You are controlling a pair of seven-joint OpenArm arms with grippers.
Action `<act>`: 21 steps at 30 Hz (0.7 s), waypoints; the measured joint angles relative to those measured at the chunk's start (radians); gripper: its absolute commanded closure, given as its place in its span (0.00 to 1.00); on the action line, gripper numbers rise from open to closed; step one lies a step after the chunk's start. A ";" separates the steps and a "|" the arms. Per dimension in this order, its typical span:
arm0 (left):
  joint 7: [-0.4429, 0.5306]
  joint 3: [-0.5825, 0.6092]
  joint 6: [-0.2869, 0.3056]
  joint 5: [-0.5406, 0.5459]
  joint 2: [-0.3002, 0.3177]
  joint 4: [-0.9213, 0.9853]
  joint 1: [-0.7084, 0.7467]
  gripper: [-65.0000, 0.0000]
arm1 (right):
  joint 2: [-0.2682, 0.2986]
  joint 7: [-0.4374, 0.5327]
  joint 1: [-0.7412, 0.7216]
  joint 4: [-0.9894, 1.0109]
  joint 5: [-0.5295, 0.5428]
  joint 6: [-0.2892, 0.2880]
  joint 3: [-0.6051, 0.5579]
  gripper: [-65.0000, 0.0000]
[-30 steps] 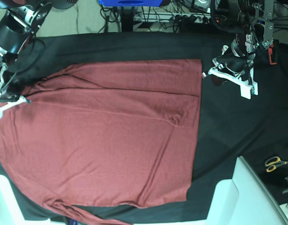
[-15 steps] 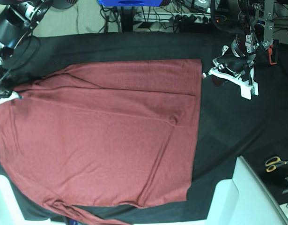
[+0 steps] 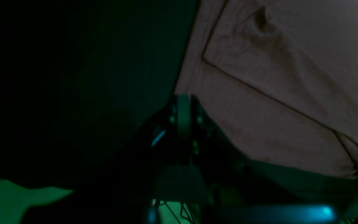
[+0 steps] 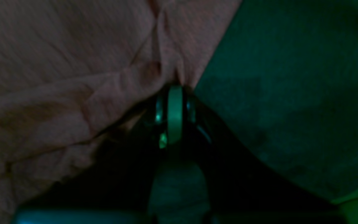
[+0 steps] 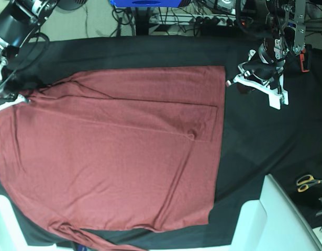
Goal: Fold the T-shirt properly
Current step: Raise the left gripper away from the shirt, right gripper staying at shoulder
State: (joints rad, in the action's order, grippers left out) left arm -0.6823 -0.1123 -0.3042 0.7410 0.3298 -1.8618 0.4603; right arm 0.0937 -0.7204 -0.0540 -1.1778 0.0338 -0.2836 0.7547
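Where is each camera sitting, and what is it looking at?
Base: high above, looking down on the brick-red knit T-shirt spread on the black cloth sheet; both arms show.
Left wrist: on the left arm, looking past the shut left gripper beside the shirt's edge.
Right wrist: on the right arm, looking at the right gripper pinching shirt fabric.
All views share the T-shirt and sheet.

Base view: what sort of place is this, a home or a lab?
Probably a robotics lab bench: a black cloth sheet covers the table under the T-shirt, with tangled cables and a power strip behind and scissors nearby.
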 measured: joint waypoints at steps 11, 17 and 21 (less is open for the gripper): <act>0.000 0.000 0.000 0.000 0.000 0.006 0.000 1.00 | 0.000 0.002 -0.001 0.000 0.004 0.060 0.000 0.91; -0.001 0.000 0.000 0.000 0.000 0.006 0.000 1.00 | -0.011 -0.001 -0.001 -0.069 -0.001 0.061 0.078 0.49; -0.003 -0.002 0.000 0.000 0.002 0.006 0.000 1.00 | -0.019 0.000 0.000 -0.134 -0.003 0.067 0.105 0.45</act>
State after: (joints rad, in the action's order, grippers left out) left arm -0.6849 -0.1143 -0.3038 0.7414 0.3317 -1.8557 0.4603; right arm 0.0742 -0.7204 -0.0544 -1.3117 0.0307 -0.2165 0.8593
